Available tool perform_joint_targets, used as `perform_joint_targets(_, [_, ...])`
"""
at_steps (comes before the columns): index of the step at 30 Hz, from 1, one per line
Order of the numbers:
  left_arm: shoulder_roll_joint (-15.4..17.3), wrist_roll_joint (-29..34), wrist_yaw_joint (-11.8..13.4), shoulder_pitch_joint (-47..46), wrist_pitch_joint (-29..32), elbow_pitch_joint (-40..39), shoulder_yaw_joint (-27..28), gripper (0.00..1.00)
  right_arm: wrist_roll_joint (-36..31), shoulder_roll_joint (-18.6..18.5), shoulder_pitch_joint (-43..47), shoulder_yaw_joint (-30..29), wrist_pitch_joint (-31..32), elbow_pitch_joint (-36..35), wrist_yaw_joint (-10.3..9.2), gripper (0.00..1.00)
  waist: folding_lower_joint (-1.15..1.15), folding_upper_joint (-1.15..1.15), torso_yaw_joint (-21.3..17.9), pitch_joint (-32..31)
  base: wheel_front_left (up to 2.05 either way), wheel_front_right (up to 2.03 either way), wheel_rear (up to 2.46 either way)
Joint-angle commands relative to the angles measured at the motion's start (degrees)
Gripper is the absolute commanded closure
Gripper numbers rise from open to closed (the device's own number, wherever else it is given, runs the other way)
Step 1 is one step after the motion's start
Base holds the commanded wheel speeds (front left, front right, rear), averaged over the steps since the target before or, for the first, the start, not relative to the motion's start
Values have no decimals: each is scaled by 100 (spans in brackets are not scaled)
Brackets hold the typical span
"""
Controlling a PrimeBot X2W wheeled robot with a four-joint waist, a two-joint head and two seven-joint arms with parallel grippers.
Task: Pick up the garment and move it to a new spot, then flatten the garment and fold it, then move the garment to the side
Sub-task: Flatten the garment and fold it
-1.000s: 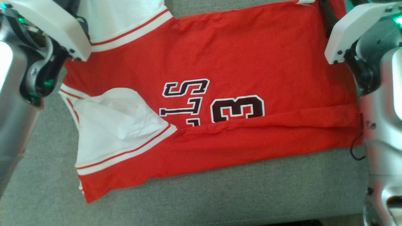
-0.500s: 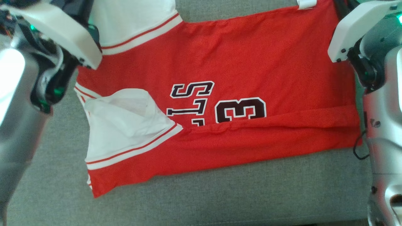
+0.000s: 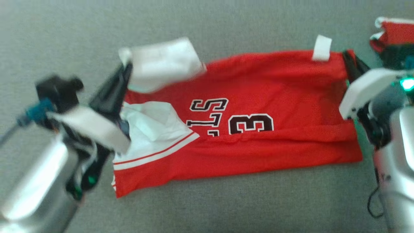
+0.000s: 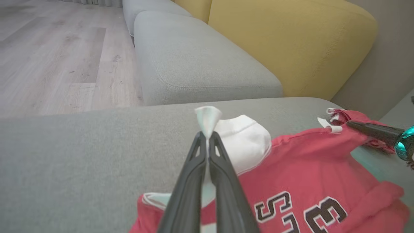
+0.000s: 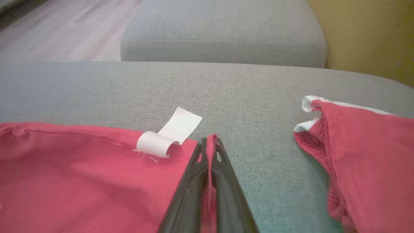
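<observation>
Soft, even daylight falls on the jersey [image 3: 265, 84], with no hard shadows. The head view is smeared by motion, worst left of the jersey, where the silver left arm [image 3: 35, 187] shows pale glare. Both wrist views are sharper. Beyond the jersey the floor [image 4: 48, 64] goes soft, and a green glow tints the sofa [image 5: 275, 207] beside the jersey's edge.

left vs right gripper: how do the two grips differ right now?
The left gripper pinches the white sleeve; the right gripper pinches the red hem beside the white tag. A white tuft sticks up past the left gripper's tips; the red cloth in the right gripper barely reaches its tips. Shared: both are shut on the same jersey, along its far edge.
</observation>
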Motion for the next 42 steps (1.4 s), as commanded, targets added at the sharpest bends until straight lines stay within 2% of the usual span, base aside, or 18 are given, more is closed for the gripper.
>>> perform_joint_targets(1, [206,-49,87,121,-122,-267,219,100,80,-61,133,48,-131,-321,-4,100,2,0,156,-375,0,0,0])
perform_joint_targets(7, [24,-172,266,936,-404,-381,52,100,120,29,746,-129,-292,-531,-4,100,2,0,214,-586,0,0,0])
perform_joint_targets(13, [-299,-196,297,1495,-889,8,-112,100,-36,206,1235,-355,-481,-692,-4,100,2,0,182,-684,0,0,0])
perform_joint_targets(14, [-352,-201,288,1565,-984,105,-125,100,-75,244,1300,-393,-530,-699,-4,94,2,0,170,-710,0,0,0])
perform_joint_targets(16, [-436,-206,251,1700,-1179,286,-143,100,-125,330,1441,-465,-644,-712,-4,49,2,0,145,-774,0,0,0])
perform_joint_targets(17, [-469,-193,242,1768,-1310,368,-134,82,-147,377,1516,-521,-729,-726,-4,0,2,0,135,-810,0,0,0])
perform_joint_targets(18, [-500,-183,231,1840,-1431,438,-130,30,-165,425,1594,-590,-811,-738,-4,0,2,0,127,-843,0,0,0])
perform_joint_targets(19, [-518,-155,223,1908,-1557,502,-128,12,-173,468,1679,-642,-887,-745,-4,0,2,0,122,-889,0,0,0])
perform_joint_targets(20, [-534,-140,230,1982,-1658,570,-124,0,-174,513,1772,-711,-953,-754,-4,0,2,0,122,-930,0,0,0])
perform_joint_targets(24, [-616,-125,337,2230,-2013,702,-20,0,-170,661,2160,-976,-1160,-844,-4,0,2,0,133,-1092,0,0,0])
perform_joint_targets(30, [-729,155,815,2378,-2298,758,321,0,-200,791,2539,-1309,-1240,-997,-4,0,2,0,205,-1221,0,0,0])
perform_joint_targets(34, [-815,322,1030,2414,-2346,743,472,0,-294,833,2574,-1352,-1201,-1012,-4,0,2,0,274,-1212,0,0,0])
perform_joint_targets(42, [-890,542,1190,2498,-2375,540,708,0,-474,876,2169,-1312,-1208,-687,-4,0,2,0,454,-1012,0,0,0])
